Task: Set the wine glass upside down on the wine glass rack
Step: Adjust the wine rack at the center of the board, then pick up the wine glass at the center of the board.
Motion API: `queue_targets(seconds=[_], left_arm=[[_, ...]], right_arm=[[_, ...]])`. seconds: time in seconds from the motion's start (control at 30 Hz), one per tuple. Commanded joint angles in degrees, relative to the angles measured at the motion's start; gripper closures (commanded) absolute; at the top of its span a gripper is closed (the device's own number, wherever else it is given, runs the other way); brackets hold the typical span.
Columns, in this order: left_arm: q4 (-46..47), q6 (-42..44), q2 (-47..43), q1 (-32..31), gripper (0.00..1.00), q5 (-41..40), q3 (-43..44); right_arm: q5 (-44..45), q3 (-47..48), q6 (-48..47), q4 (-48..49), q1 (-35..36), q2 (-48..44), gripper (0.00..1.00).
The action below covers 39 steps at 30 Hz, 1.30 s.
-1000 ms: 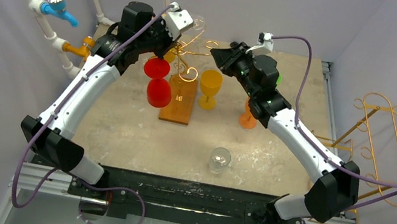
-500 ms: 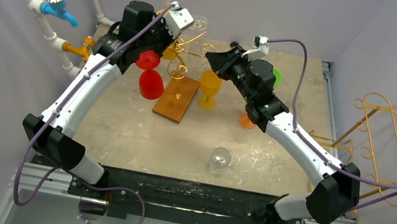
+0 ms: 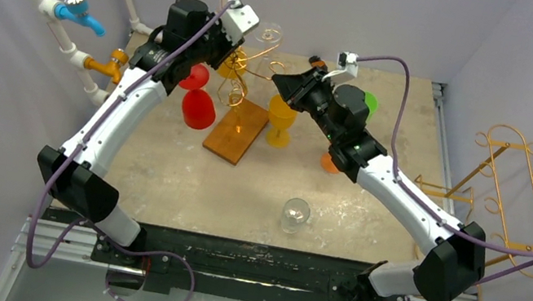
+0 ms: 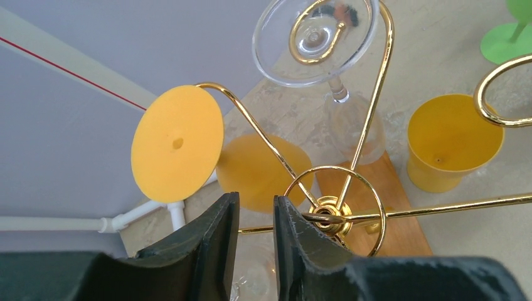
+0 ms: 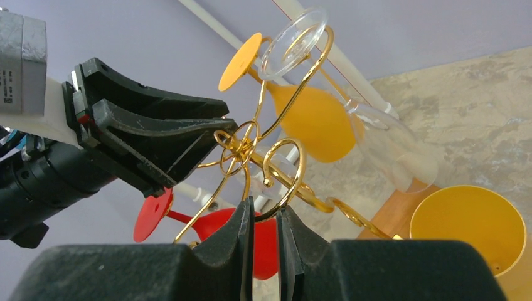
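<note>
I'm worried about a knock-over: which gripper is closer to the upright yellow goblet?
Right. The right gripper sits just beyond the yellow goblet, clamped on the wine glass rack; the left gripper is farther left, across the rack.

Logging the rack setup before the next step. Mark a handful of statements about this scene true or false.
1. A clear glass sits on the table, apart from the rack. True.
2. The yellow glass on the table is upside down. False: its mouth faces up.
3. The right gripper is wide open, away from the rack. False: its jaws are pinched on a gold rack wire.
4. A second clear glass hangs from the rack, foot up. True.
5. The left gripper holds the red glass. False: nothing sits between its narrowly parted jaws.
</note>
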Motion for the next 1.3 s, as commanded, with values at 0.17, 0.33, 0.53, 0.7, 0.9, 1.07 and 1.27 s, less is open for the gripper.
queue_targets(seconds=[0.17, 0.33, 0.53, 0.7, 0.9, 1.07, 1.27], left_arm=[[-0.31, -2.77, -2.78, 0.39, 0.60, 1.69, 2.71], [-1.39, -4.21, -4.35, 0.41, 0.59, 3.05, 3.01], [-1.64, -3.78, -6.11, 0.39, 0.59, 1.01, 2.46], [-2.80, -3.89, -7.34, 0.39, 0.54, 0.47, 3.32], [-7.89, -5.82, -9.12, 0.39, 0.40, 0.90, 7.28], [-14.64, -8.16, -12.78, 0.39, 0.12, 4.22, 8.06], [-16.65, -9.41, -18.79, 0.39, 0.03, 7.93, 1.88]], right_arm=[[-6.13, 1.66, -4.71, -10.03, 1.78, 0.20, 0.78], [-5.38, 3.14, -5.81, -12.11, 1.69, 0.15, 0.55], [-3.83, 4.69, -7.85, -16.13, 0.23, -2.04, 0.38], [-3.84, 5.82, -10.74, -21.14, -1.54, -5.15, 0.22], [-2.68, 5.53, -16.80, -31.99, -1.93, -9.91, 0.01], [0.87, 2.55, -20.71, -45.32, -1.91, -13.18, 0.01], [-1.27, -7.79, -19.48, -51.66, -1.86, -18.32, 0.15]])
